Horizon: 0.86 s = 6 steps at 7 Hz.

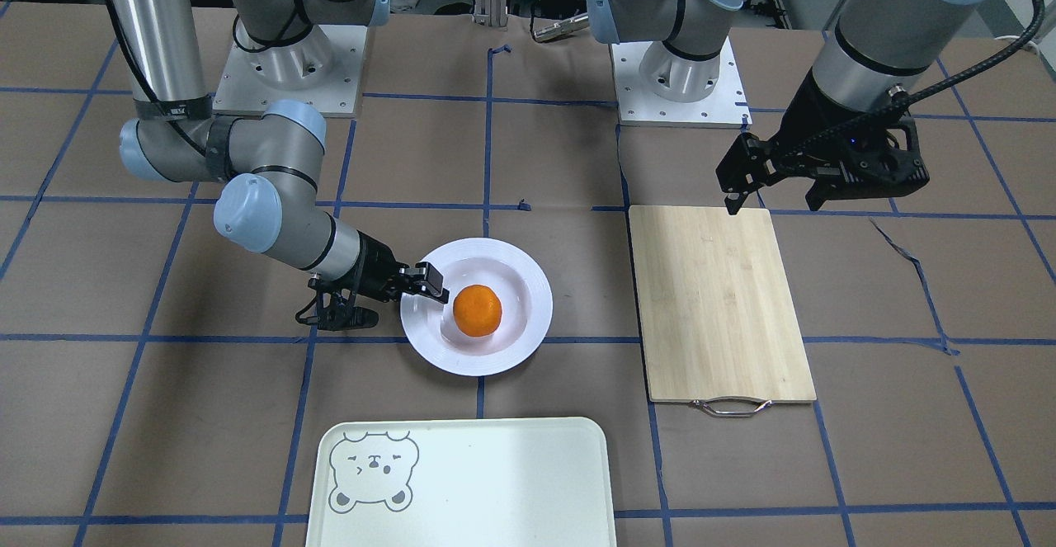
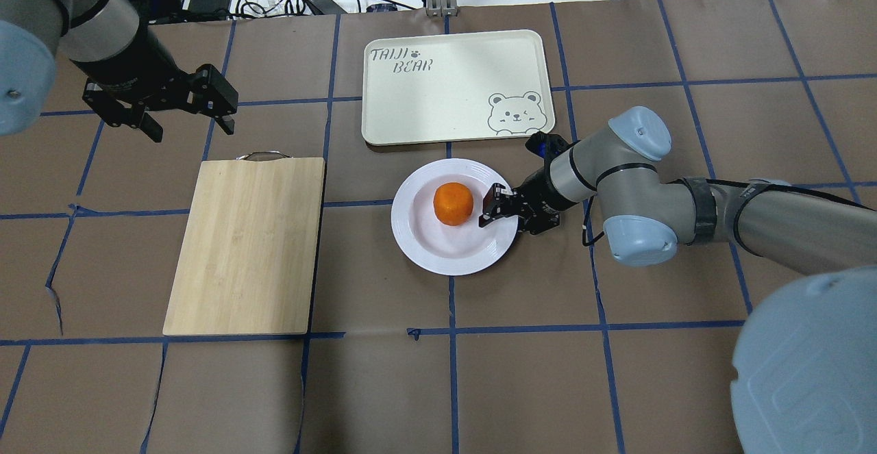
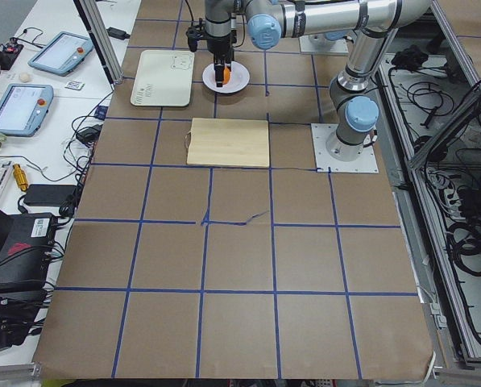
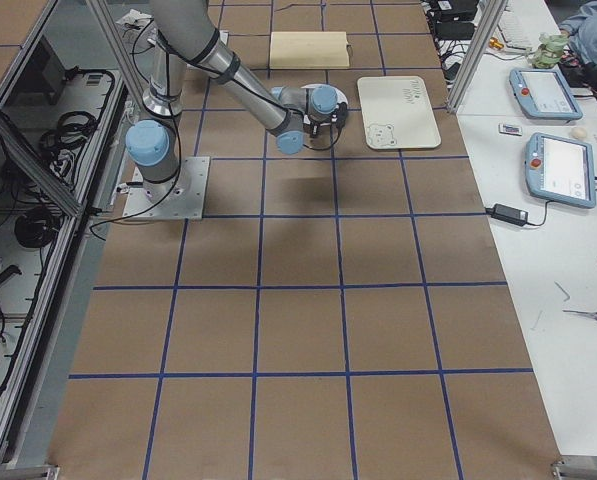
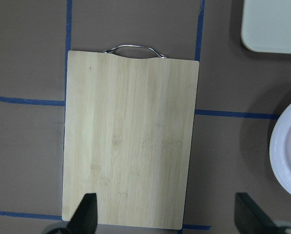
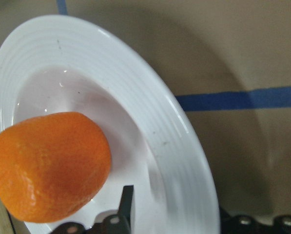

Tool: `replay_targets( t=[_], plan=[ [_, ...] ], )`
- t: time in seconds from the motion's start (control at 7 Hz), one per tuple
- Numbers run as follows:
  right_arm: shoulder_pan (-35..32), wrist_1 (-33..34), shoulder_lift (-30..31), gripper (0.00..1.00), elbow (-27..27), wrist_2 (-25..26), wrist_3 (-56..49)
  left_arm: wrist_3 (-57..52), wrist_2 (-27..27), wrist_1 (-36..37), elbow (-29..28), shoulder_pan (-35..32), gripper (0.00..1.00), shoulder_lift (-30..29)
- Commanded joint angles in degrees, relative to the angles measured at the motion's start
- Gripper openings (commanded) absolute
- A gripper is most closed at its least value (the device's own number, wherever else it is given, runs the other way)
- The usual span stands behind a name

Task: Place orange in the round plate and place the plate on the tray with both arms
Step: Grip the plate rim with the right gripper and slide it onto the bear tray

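Table (image 2: 521, 385): brown paper, blue tape grid. Everything sits in the half away from the bases.

Left arm (image 2: 68, 22): parked high over the bamboo cutting board (image 2: 246, 242). I read this as a waiting pose that keeps the plate area free for the other arm. Its wrist view looks straight down on the board.

Right arm (image 2: 637, 187): reaching low and steeply down, so it meets the plate's rim from above at a slant.

Tray (image 2: 445, 91): bare, just beyond the plate on the side away from the robot, near it but apart. A short carry once the plate is up.

Round plate (image 2: 445, 252): flat on the table, not on the tray.

Left gripper (image 1: 771, 200): fingers spread wide, nothing between them.

Right gripper (image 2: 490, 209): at the plate's rim on its own side. In the wrist view one finger (image 6: 126, 200) lies over the inner slope and dark hardware shows under the rim, so it straddles the edge. I cannot tell whether the pads are biting yet.

Orange (image 2: 453, 203): in the plate's sunken centre, just beside that upper finger, apparently not touching it.

My judgement: orange step done; plate grasp in hand. The task wants both arms, so I expect the left must come across to the opposite rim before any lift. A one-sided lift would tilt the glossy plate, and the fruit could roll off.
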<state>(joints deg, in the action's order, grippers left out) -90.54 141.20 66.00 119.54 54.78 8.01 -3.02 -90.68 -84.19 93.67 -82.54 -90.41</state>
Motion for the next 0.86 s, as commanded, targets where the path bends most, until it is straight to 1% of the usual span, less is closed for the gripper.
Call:
replay_targets(
  t=[0.0, 0.14, 0.29, 0.43, 0.57, 0.71],
  plan=[
    [-0.3, 0.0, 0.3, 0.05, -0.2, -0.1, 1.5, -0.1, -0.5, -0.2, 0.4, -0.3, 1.00, 0.8],
    [-0.3, -0.1, 0.6, 0.00, -0.1, -0.1, 4.2, -0.1, -0.2, -0.4, 0.5, -0.5, 1.00, 0.8],
    [0.0, -0.1, 1.1, 0.00, -1.5, -0.2, 5.9, -0.5, 0.0, -0.5, 0.5, -0.3, 1.00, 0.8],
    [0.3, -0.8, 1.8, 0.00, -4.5, -0.5, 6.0, -0.5, 0.0, -0.5, 0.5, -0.6, 1.00, 0.8],
    [0.3, -0.9, 0.9, 0.00, -8.7, -0.5, 8.0, -0.8, 0.0, -0.5, 0.5, -0.5, 1.00, 0.8],
    [0.3, -1.5, -1.6, 0.00, -14.0, -0.4, 9.3, -5.2, 0.0, -0.6, 0.5, -0.6, 1.00, 0.8]
  ],
)
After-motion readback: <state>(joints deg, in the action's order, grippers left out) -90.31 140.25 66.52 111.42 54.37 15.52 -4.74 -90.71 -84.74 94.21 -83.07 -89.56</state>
